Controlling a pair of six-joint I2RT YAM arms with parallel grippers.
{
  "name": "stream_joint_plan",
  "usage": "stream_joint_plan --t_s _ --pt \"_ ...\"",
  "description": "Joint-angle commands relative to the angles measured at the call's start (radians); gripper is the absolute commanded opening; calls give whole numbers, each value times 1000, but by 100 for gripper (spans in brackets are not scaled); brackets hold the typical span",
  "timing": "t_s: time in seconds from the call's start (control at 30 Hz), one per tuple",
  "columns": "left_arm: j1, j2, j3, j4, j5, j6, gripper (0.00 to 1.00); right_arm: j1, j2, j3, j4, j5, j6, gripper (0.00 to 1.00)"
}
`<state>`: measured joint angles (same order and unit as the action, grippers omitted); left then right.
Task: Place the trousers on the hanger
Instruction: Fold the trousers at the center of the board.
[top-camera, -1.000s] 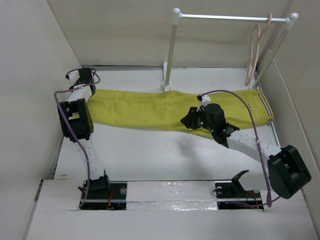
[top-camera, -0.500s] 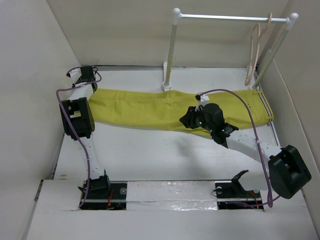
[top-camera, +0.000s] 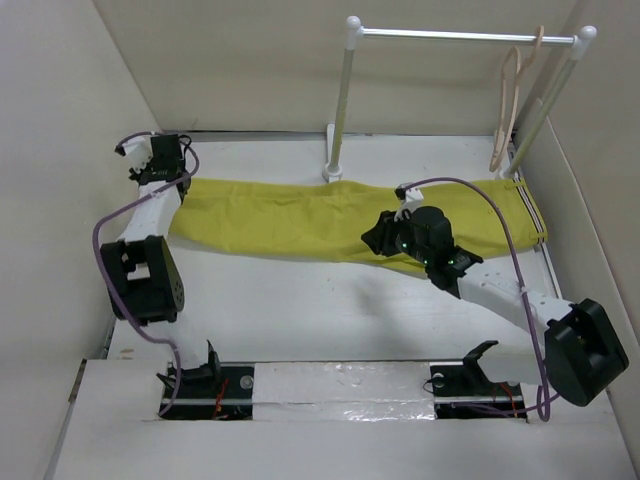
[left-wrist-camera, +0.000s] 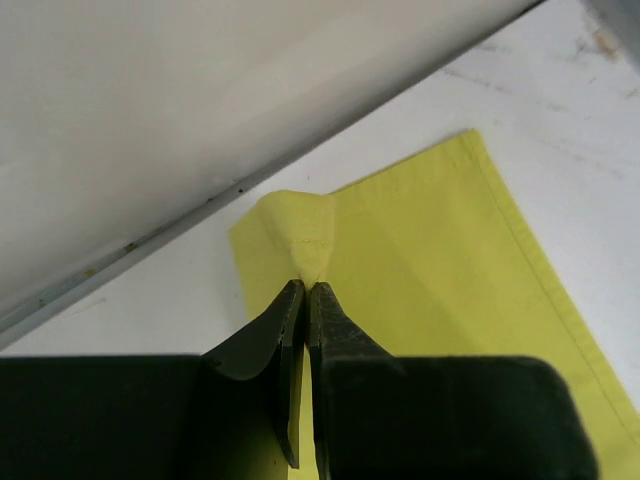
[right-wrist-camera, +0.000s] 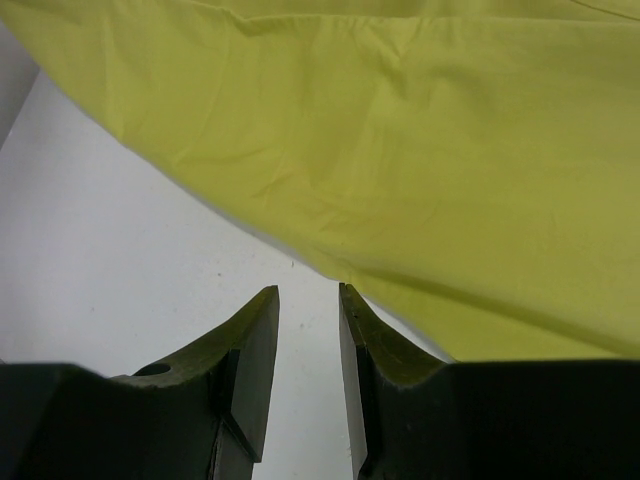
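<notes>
**Overhead and wrist views, read from left to right.** At about ten o'clock on the table (top-camera: 300, 310), my left gripper (left-wrist-camera: 305, 286) is clenched on a corner of the leg hem of the trousers (top-camera: 290, 212). The cloth tents into a small peak between the closed fingertips, which tells me the pinch has taken fabric rather than bare tabletop. The trousers lie flat across the back half of the table, hems towards nine o'clock and striped waistband (top-camera: 533, 212) towards three o'clock, so that each end falls within one arm's reach. Just right of centre, my right gripper (right-wrist-camera: 308, 290) hovers at the near edge of the garment with its jaws parted and nothing between them. Only tabletop shows through the gap, so I judge that it is lining up a second hold, not yet taken. At one o'clock the hanger (top-camera: 510, 100) hangs by its hook from the white rail rack (top-camera: 460, 36), above the waistband end and, as far as I can tell, not touching the cloth. I judge the task to be at its start: the garment has yet to be lifted and draped over the hanger.
</notes>
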<state>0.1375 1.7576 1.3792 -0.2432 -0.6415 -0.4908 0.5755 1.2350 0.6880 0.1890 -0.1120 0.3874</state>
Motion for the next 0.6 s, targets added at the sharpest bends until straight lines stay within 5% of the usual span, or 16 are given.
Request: stream_joint_plan --t_s 0.0,0.23,0.57 --pt "-10 -188 -69 18 -35 -9 0 -12 -37 27 21 3 -19 36" --pt "-10 -258 -47 4 -32 38 0 -23 -69 16 26 -11 -18 36" --pt "-10 91 257 -186 -109 20 0 -43 -74 15 23 9 -21 36"
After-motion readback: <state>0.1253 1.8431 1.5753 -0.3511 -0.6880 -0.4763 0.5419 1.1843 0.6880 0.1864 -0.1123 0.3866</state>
